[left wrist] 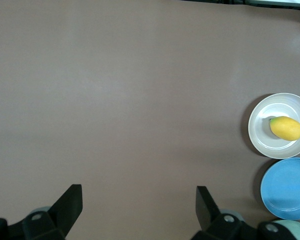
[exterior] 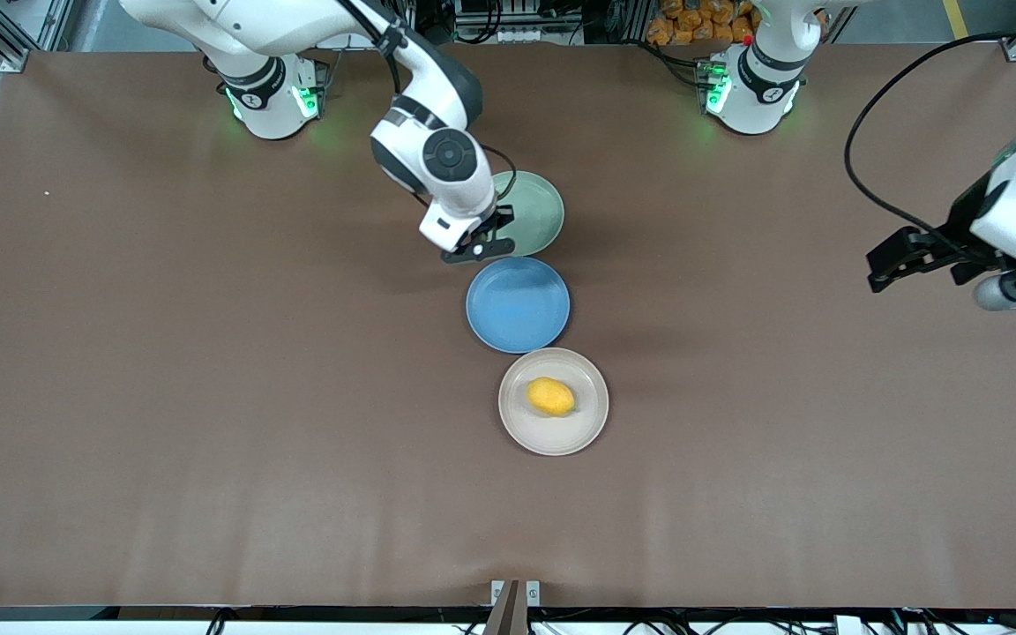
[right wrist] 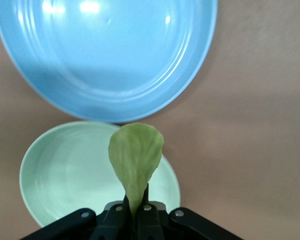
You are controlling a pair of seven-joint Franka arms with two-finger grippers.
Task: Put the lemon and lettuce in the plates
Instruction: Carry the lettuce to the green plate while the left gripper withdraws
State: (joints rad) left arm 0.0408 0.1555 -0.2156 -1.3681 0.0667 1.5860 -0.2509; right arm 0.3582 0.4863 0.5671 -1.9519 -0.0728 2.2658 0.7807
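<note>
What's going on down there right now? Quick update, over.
Right gripper shut on lettuce, over pale green plate. Left gripper open, waiting at its end of table. Lemon on beige plate. Nothing in the way.

The table [exterior: 164, 370] is plain matte brown. A bright yellow lemon [exterior: 551, 396] lies on the beige-white plate [exterior: 592, 425]. The middle plate [exterior: 517, 304] is sky blue, the third plate [exterior: 539, 212] pale green. The lettuce [right wrist: 135, 160] is yellow-green with faint veins. Both claws, right claw [exterior: 477, 250] and left claw [exterior: 892, 265], are black on white arms.

No readable text, labels, brands or numbers anywhere.
</note>
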